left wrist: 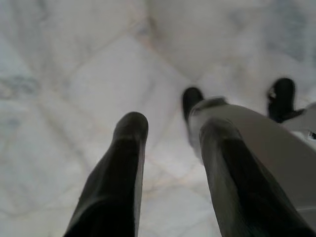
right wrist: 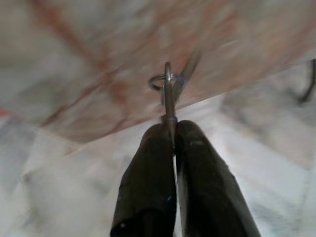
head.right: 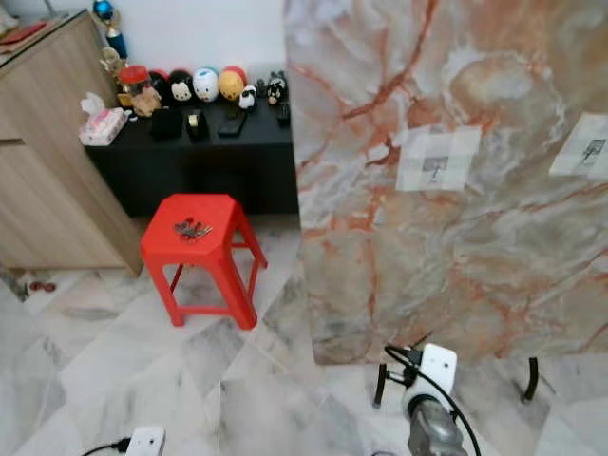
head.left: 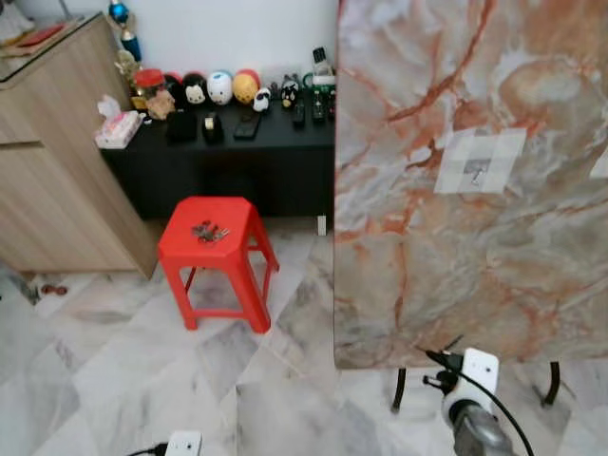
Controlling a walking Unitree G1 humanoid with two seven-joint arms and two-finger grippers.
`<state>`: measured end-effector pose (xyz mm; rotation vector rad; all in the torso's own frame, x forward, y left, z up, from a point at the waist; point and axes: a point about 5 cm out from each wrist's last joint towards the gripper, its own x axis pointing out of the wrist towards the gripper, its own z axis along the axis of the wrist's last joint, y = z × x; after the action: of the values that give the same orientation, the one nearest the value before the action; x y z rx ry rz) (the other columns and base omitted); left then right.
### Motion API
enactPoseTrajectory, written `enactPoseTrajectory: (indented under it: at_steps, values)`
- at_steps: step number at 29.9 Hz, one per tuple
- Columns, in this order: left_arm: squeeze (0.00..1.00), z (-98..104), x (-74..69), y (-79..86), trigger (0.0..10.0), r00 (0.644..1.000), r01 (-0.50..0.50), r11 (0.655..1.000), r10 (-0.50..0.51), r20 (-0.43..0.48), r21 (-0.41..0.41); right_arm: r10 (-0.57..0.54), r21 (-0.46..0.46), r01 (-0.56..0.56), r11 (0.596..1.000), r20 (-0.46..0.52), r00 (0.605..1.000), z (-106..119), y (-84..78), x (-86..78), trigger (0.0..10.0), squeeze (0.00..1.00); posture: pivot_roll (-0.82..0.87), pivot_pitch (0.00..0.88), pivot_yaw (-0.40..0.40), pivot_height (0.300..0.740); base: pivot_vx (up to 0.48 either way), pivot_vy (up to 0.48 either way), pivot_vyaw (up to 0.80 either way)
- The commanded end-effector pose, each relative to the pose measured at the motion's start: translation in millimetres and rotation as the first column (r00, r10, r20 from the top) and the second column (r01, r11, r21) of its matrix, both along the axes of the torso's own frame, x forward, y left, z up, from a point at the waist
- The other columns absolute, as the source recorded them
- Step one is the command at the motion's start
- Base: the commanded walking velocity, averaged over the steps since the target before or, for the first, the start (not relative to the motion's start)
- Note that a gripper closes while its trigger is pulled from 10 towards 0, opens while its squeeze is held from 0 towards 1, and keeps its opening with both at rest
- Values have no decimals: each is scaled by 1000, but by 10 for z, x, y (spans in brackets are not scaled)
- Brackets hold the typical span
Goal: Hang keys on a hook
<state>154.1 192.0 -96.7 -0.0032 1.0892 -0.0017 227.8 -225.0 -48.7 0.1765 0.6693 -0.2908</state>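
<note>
A bunch of keys [head.left: 207,232] lies on the seat of a red plastic stool [head.left: 237,249]. To the right stands an upright marble-patterned panel [head.left: 456,237] with a white patch holding a small hook [head.left: 478,165]; a second patch [head.right: 591,147] sits further right. Low at the panel's bottom edge, my right gripper [right wrist: 173,126] is shut on a thin metal key with a ring [right wrist: 160,81] at its tip. My left gripper [left wrist: 173,128] hangs open above the marble floor, nothing between its fingers.
A wooden cabinet [head.left: 47,161] stands at the left. Behind the stool, a low black table [head.left: 228,157] carries figurines, a tissue box and remotes. The panel rests on black legs [head.left: 399,389]. Marble floor tiles [head.left: 142,361] spread in front.
</note>
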Motion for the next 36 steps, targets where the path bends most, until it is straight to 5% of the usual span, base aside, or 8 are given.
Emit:
enactPoseTrajectory:
  at_steps: [1,10,15,30,36]
  values:
    - [0,-16,-70,76,10000,1000,14,1000,-14,-24,26,28,-15,-27,1000,58,998,73,61,104,10000,0,-133,41,31,740,0,0,0]
    - [0,-22,-87,77,10000,999,34,999,-33,-38,18,149,-188,-98,977,279,949,413,73,344,10000,0,-150,49,34,740,0,0,0]
    - [0,-21,-84,79,10000,998,51,999,-50,-42,14,271,-372,-115,921,403,874,786,145,437,10000,0,-158,40,31,740,0,0,0]
    - [0,-23,-94,82,10000,997,59,998,-59,-46,3,267,-430,3,903,566,780,1574,314,685,10000,0,-162,14,36,740,0,0,0]
    - [0,-22,-90,75,10000,997,64,998,-64,-47,-2,214,-418,64,906,585,782,1716,277,724,10000,0,-155,21,33,740,0,0,0]
